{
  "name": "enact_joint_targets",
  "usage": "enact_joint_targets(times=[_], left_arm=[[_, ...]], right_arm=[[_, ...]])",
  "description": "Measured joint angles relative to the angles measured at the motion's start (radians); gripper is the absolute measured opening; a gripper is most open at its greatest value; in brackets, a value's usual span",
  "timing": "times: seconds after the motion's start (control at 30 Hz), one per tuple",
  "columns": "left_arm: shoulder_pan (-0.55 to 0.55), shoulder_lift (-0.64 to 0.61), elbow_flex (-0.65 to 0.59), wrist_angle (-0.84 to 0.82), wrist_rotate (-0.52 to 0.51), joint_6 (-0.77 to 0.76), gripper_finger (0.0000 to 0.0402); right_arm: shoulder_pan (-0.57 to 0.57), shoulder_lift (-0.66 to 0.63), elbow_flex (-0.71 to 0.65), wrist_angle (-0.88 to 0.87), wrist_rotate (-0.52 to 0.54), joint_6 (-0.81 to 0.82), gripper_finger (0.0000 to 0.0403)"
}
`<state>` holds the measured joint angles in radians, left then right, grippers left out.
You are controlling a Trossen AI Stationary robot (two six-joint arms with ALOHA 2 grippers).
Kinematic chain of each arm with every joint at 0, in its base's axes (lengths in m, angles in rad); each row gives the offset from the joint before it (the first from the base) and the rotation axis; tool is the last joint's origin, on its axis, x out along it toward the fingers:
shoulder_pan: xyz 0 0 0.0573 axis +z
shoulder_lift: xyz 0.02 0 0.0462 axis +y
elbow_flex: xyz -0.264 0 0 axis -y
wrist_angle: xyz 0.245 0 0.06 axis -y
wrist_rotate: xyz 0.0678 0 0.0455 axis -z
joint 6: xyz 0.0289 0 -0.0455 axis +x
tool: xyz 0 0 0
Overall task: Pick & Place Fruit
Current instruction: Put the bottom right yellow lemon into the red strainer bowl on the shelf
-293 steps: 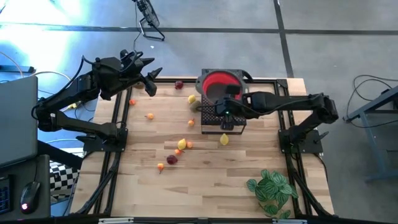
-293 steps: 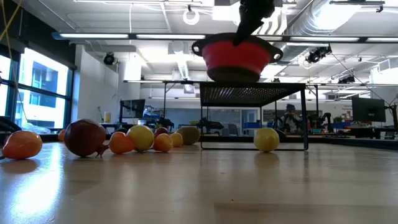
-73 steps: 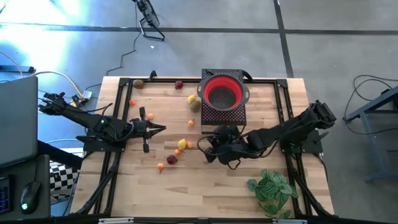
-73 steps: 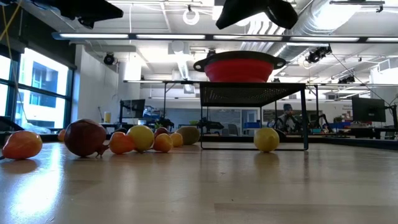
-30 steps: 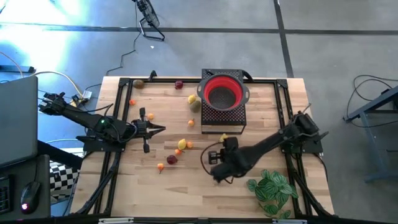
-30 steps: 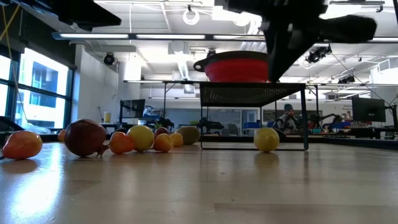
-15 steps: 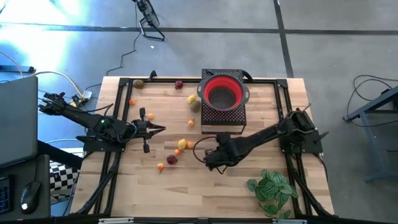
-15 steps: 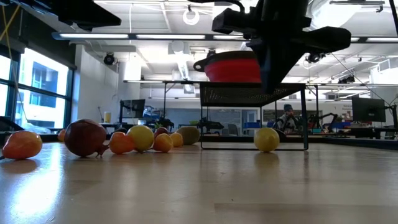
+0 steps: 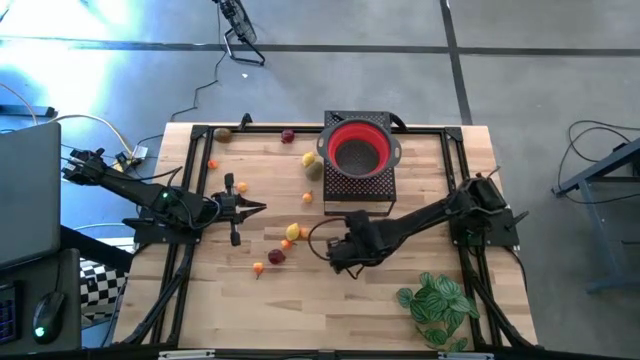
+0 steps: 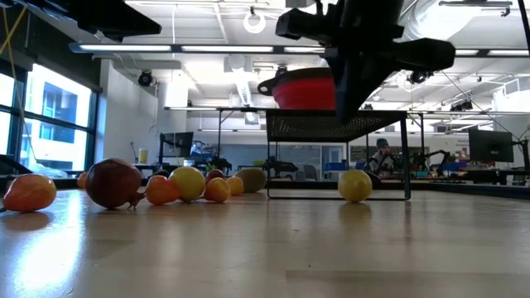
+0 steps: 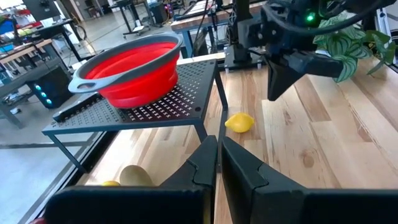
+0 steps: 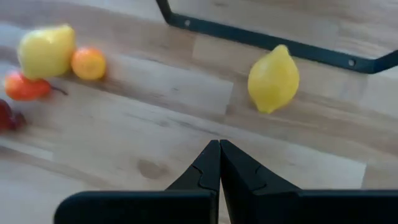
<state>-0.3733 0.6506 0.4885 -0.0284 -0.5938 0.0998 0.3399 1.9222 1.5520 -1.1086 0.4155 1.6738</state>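
Observation:
Several small fruits lie on the wooden table: a yellow one, an orange one and a dark red one near the middle, others toward the far left. A lemon lies by the foot of the black stand, which bears the red bowl. My right gripper hangs shut above the bare wood between the lemon and the middle fruits, pointing steeply down and touching nothing. My left gripper waits shut over the table's left part, held level.
A green leafy plant stands at the near right corner, close to my right arm. Black frame rails run along the table's left and right sides. Bare wood shows along the near edge.
My right gripper has swung from beside the black stand toward the table's near edge, rolling about its own line as it went; it has since held still. It stays shut. No fruit has moved.

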Motion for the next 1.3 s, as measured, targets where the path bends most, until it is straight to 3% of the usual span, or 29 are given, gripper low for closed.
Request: enact_joint_targets(times=[0.33,0.57,0.77,0.9,1.3], left_arm=[[0.000,0.000,0.000,0.002,0.000,0.000,0.0017],[0.000,0.000,0.000,0.002,0.000,0.000,0.0017],[0.000,0.000,0.000,0.003,-0.003,0.000,0.0017],[0.000,0.000,0.000,0.003,-0.004,0.000,0.0017],[0.000,0.000,0.000,0.003,-0.003,-0.002,0.0017]], right_arm=[[0.037,-0.002,-0.087,-0.002,0.022,0.237,0.0002],[0.040,-0.002,-0.164,-0.001,-0.021,0.246,0.0002],[0.040,-0.002,-0.164,0.009,0.034,0.235,0.0014],[0.032,-0.002,-0.164,0.007,0.039,0.234,0.0051],[0.030,-0.001,-0.164,0.009,0.144,0.228,0.0225]])
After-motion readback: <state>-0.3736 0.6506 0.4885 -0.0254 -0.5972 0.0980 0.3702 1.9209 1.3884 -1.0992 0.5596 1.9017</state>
